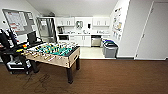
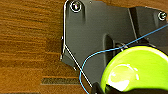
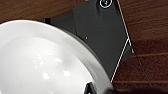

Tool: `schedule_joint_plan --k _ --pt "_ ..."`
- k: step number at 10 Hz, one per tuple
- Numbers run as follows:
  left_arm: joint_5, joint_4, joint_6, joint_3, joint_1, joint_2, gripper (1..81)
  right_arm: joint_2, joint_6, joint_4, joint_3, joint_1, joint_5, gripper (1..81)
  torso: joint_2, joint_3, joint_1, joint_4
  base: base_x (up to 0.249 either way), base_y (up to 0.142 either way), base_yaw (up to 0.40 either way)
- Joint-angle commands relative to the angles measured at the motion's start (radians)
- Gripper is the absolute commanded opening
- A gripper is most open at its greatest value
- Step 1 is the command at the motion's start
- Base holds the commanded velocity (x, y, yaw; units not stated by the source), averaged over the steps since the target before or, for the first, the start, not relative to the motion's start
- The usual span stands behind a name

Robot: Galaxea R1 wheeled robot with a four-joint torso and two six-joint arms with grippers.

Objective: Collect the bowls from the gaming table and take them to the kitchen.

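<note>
Left wrist view puts the lime-green bowl (image 2: 136, 68), glossy, light and likely slick plastic, close under that arm, while the white bowl (image 3: 42, 62) by the right wrist looks harder, heavier and chippable, each best pinched at the rim, though whether either arm's fingers grip I cannot tell.

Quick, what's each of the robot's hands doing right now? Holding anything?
Left gripper: a green bowl sits right at it, apparently held; fingers cannot be told.
Right gripper: a white bowl sits right at it, apparently held; fingers cannot be told.
</note>
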Motion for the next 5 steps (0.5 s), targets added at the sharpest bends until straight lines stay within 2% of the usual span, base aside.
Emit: schedule_joint_plan --k 1,5 --pt "0.042 -0.004 0.003 -0.005 -0.036 -0.01 1.0 -0.012 -0.005 -0.013 0.008 0.051 -0.039 1.0 0.0 0.0 0.0 0.0 0.155 0.0 0.0" --pt "0.045 -0.003 0.005 -0.005 -0.036 -0.01 1.0 -0.006 -0.004 -0.013 0.005 0.054 -0.051 1.0 0.0 0.0 0.001 0.0 0.16 0.0 0.0"
